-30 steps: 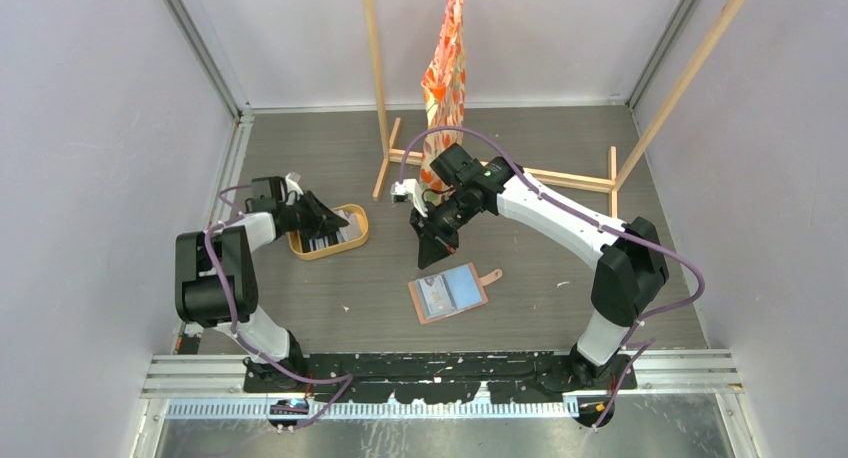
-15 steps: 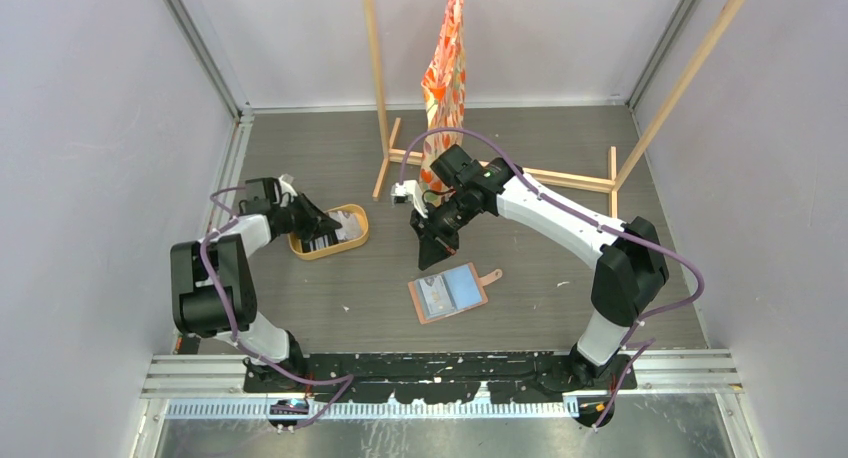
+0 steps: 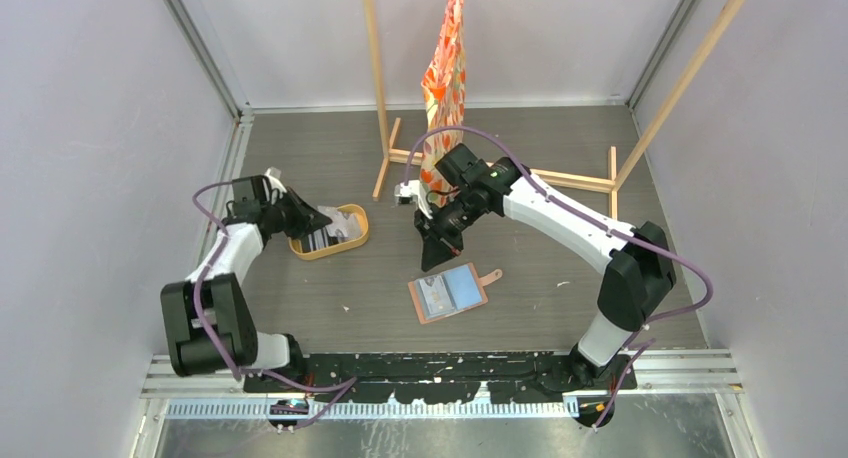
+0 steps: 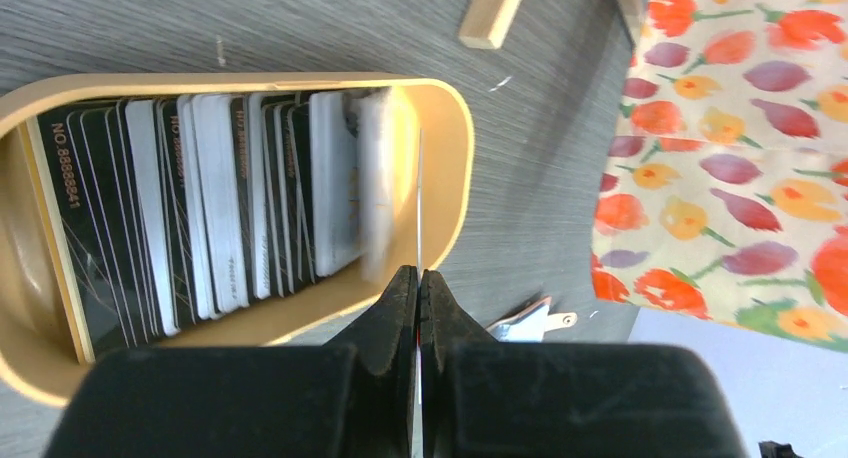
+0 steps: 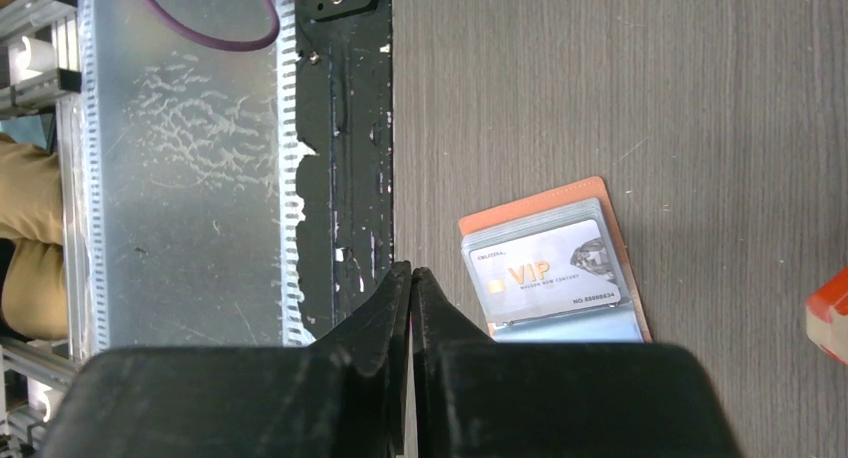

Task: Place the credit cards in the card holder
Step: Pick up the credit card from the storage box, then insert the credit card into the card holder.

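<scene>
Hanging floral cloth [image 3: 445,58] flanks shut right jaws; left jaws pinch a card [image 4: 420,193] over tray [image 4: 452,158].

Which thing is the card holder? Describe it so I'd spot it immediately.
On the grey table, look between the two arms, near the right gripper. The card holder lies open flat: salmon-brown, with a snap tab and a VIP card inside, unlike the oval tray farther left.

Shut the left gripper [image 4: 418,274] within the last second.
Pinches one credit card [image 4: 419,183] edge-on between the tips, tray [image 4: 456,158] just ahead.
</scene>
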Motion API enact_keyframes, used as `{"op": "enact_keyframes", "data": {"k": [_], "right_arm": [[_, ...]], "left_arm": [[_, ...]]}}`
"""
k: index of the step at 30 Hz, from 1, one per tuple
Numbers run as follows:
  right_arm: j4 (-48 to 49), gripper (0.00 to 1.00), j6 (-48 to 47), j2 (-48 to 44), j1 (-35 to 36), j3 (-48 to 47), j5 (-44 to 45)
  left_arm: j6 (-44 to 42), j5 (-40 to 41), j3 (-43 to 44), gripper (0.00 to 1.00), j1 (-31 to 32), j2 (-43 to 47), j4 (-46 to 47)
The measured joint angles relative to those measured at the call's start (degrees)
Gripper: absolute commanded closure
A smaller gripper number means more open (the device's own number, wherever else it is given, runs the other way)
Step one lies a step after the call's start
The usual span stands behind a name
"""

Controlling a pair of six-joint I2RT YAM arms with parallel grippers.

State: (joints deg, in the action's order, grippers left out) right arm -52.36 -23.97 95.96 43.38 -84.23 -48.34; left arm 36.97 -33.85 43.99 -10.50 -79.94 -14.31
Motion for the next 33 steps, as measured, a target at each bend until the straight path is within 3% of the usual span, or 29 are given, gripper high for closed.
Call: {"op": "enact_keyframes", "data": {"k": [8,11,15,20,26,30,33], "right_arm": [[-6.36,0.87,-9.16,-3.41,0.0,1.51,-3.43],[-8.48,0.84,-12.48,-7.13,-0.44,3.34,-3.89],[-8.13,0.71,-14.8,-14.25,-4.17,8.52,-7.41],[-5.18,0.65,-14.34,-22.51,-15.08,16.61,-13.77],[5.86,0.54,-1.64,-26.05,-19.98,24.26,-18.21],[14.32,0.49,7.74,-26.1,-22.29,27.12,-19.41],[18.34,0.49,12.26,-25.83,-22.97,28.24,-19.98]], "left_arm": [[0.42,-2.32,-1.11,0.99,0.9,15.43,-1.11],[1.81,-5.22,-2.91,1.0,4.2,19.85,2.19],[3.52,-7.23,-6.36,1.0,14.14,24.39,7.93],[3.72,-6.49,-11.8,1.0,28.7,31.54,15.39],[2.84,0.24,-18.16,0.99,44.57,36.22,23.43],[-1.07,6.99,-18.38,0.99,56.06,33.94,26.18],[-3.76,10.78,-18.38,0.99,60.83,30.64,29.97]]}}
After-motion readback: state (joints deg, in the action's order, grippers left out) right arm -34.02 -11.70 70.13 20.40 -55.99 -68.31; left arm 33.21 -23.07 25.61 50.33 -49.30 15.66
